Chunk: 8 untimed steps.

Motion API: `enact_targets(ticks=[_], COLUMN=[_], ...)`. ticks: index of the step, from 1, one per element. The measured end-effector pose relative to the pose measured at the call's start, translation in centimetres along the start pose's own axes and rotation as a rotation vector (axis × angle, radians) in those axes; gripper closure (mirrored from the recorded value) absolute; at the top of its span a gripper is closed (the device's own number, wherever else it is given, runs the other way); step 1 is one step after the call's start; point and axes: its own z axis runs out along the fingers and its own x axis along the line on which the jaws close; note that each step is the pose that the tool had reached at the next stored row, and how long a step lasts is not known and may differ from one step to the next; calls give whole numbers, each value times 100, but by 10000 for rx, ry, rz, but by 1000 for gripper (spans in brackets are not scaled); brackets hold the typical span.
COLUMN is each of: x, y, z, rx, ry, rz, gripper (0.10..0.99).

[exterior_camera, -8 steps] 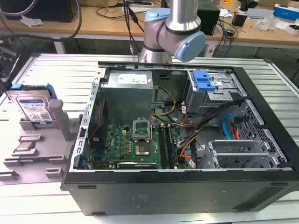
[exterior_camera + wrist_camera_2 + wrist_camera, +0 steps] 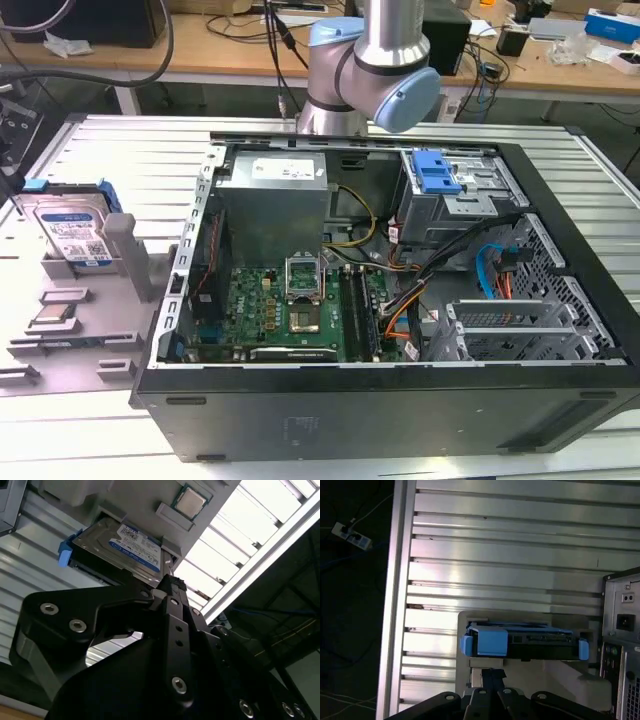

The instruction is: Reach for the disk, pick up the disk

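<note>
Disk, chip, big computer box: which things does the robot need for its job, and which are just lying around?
For the job:
- the disk, sitting in its grey holder
- the gripper, aimed at the disk

Just lying about:
- the silver chip
- the open computer case
- the blue latch inside the case
- the power strip

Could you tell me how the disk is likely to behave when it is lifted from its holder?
The disk looks like a rigid metal slab, so it is probably stiff and fairly heavy for its size. It stands on edge in a gray holder, so a sideways push may tip it.
</note>
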Motion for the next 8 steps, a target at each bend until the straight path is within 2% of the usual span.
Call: enact_targets(ticks=[8], x=[0], y=[0], z=[0], rx=[1], ry=[15], rz=[-388], gripper=[980])
